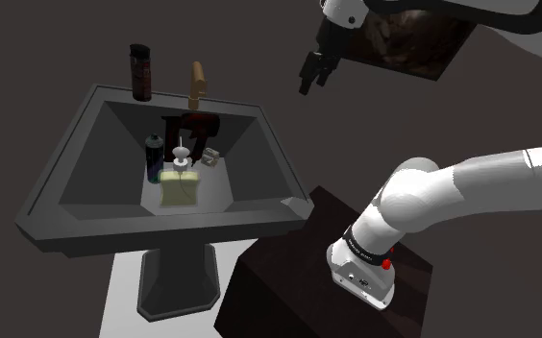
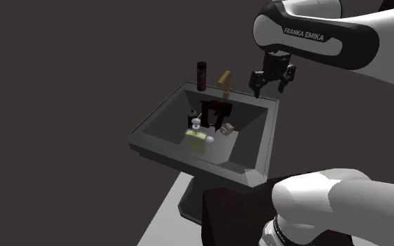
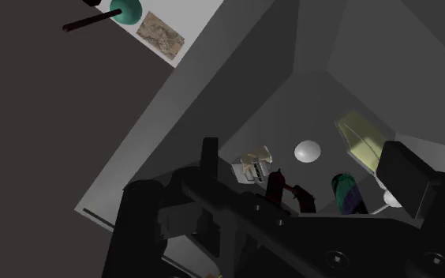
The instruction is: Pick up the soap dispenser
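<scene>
Task barely begun, we judged: soap dispenser point(image 1: 180, 189) untouched, sat on floor of sink point(image 1: 163, 233) basin, just beside dark bottle point(image 1: 153, 159). Approach, grasp and lift all left to do. Hand point(image 1: 315, 83) hung high above sink's back rim, well apart from dispenser. We saw fingers spread wide, holding nothing, aimed down into sink. Arm arched out to right of sink from stand.

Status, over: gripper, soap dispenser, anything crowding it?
Gripper open, empty, high above the sink. Soap dispenser in the basin, untouched. Dark bottle right beside it, black-and-red object behind.
</scene>
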Robot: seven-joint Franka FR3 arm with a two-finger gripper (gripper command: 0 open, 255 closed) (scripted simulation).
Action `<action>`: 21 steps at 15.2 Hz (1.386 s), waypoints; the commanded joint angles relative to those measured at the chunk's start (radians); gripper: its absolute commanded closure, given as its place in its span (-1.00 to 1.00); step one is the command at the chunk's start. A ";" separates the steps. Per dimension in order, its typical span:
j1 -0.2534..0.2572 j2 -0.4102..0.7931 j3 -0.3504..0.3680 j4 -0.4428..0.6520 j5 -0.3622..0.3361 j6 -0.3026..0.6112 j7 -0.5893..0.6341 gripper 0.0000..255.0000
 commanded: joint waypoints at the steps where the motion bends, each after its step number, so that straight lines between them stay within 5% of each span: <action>1: 0.000 0.000 0.000 0.000 0.000 0.000 0.000 -1.00; 11: 0.067 0.210 -0.012 -0.133 0.056 0.360 -0.076 -1.00; 21: 0.144 0.533 -0.009 -0.134 0.139 0.696 -0.184 -1.00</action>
